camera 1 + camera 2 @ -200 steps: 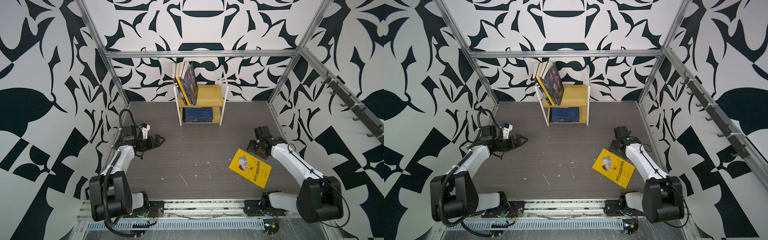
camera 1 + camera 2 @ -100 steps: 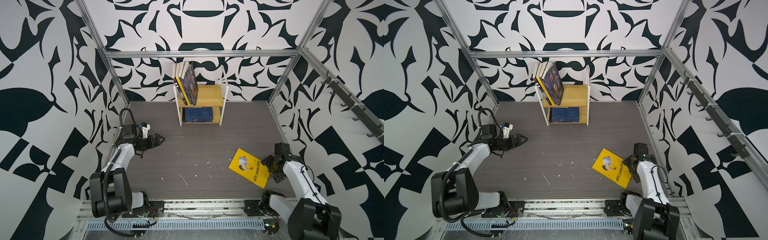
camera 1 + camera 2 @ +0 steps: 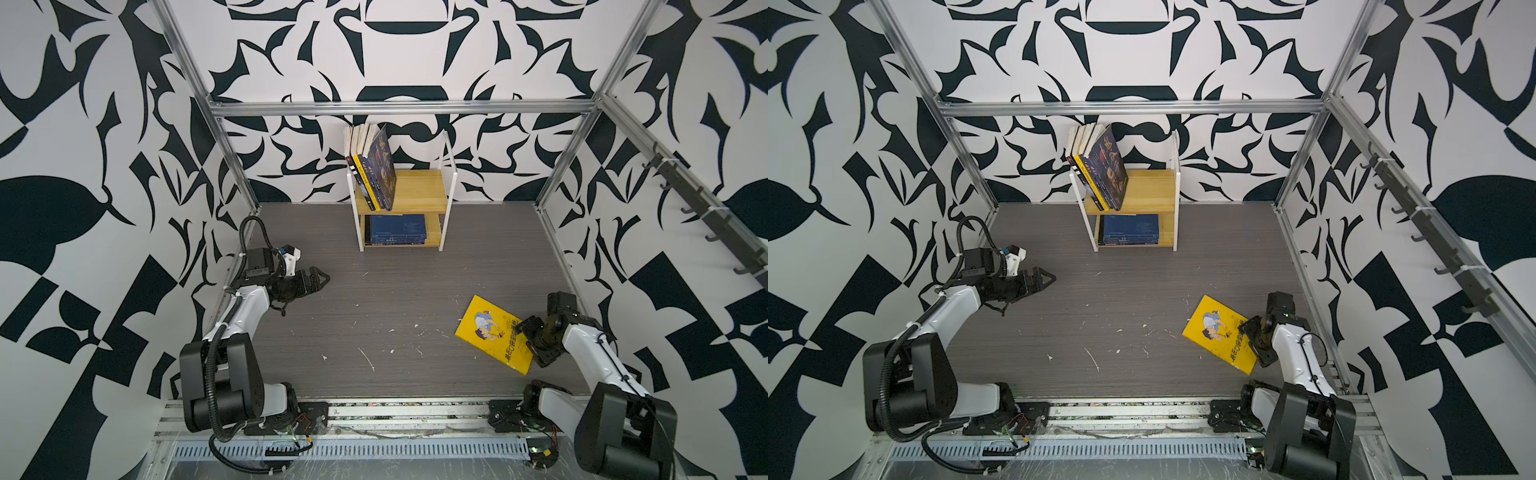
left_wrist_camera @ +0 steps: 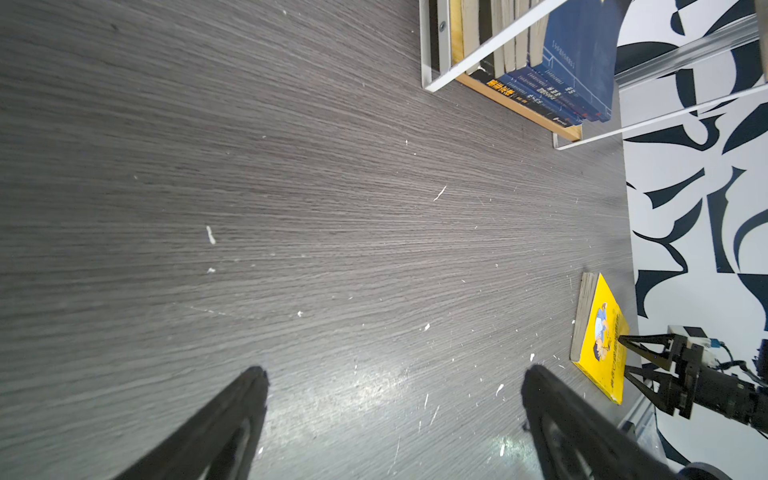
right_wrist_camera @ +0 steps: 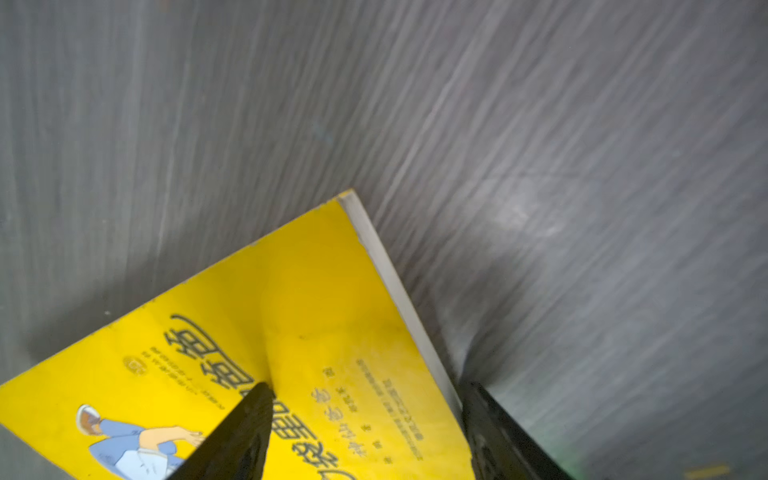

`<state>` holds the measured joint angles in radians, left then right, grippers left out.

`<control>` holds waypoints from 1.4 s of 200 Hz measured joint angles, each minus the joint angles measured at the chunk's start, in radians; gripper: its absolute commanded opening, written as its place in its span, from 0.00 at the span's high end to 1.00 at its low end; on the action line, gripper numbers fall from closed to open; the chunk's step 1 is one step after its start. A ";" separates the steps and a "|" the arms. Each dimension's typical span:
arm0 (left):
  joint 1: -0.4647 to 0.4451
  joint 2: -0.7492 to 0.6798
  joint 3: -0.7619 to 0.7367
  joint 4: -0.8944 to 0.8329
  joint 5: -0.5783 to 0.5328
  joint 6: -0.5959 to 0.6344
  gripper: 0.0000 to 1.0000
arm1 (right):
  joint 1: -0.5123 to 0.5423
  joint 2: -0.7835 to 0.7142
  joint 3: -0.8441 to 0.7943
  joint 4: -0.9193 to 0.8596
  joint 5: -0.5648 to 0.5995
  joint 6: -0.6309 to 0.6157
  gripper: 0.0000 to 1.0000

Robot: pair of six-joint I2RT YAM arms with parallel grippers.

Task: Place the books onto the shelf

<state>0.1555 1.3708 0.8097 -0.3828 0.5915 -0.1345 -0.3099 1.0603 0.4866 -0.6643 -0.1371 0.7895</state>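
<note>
A yellow cartoon-cover book point(image 3: 486, 328) point(image 3: 1214, 332) lies flat on the table's right side. My right gripper point(image 3: 528, 341) point(image 3: 1257, 343) point(image 5: 365, 390) is open at its right edge. One finger point(image 5: 245, 424) is over the cover point(image 5: 324, 311) and the other sits just past the edge. The shelf point(image 3: 419, 193) point(image 3: 1148, 189) stands at the back wall. Several books point(image 3: 376, 166) lean on its upper board, and navy books point(image 3: 397, 230) lie stacked on the lower one. My left gripper point(image 3: 322, 277) point(image 3: 1050, 276) point(image 4: 397, 370) hangs open and empty at the left.
The dark grey wood table point(image 3: 395, 311) is flecked with small white chips. Patterned walls and aluminium posts point(image 3: 232, 158) close in on three sides. A rail of hooks point(image 3: 706, 216) runs along the right wall. The left wrist view shows the yellow book point(image 4: 602, 345) and shelf frame point(image 4: 434, 50).
My right arm swung from the yellow book's far side round to its right edge and closed in over it. The book and the left arm have stayed put.
</note>
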 measured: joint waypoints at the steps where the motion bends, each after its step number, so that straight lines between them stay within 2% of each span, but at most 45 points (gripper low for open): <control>1: 0.000 0.000 0.000 0.000 0.000 0.000 0.01 | 0.000 0.000 0.000 0.001 -0.001 -0.001 0.28; 29: -0.022 0.019 0.008 -0.001 0.001 -0.004 0.00 | 0.018 0.024 0.000 0.046 -0.041 -0.013 0.30; 74: -0.052 0.060 0.040 0.000 0.017 -0.018 0.00 | 0.206 0.078 0.011 0.141 -0.047 -0.010 0.30; 191: -0.205 0.201 0.129 -0.004 0.060 -0.146 0.01 | 0.528 0.367 0.150 0.476 0.006 -0.034 0.35; 280: -0.273 0.347 0.188 -0.001 0.084 -0.257 0.07 | 0.836 0.586 0.281 0.722 0.074 0.082 0.36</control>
<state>-0.1177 1.7176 0.9974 -0.3840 0.6758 -0.3916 0.5262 1.6459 0.7673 0.0574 -0.0635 0.8711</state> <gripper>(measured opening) 0.932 0.637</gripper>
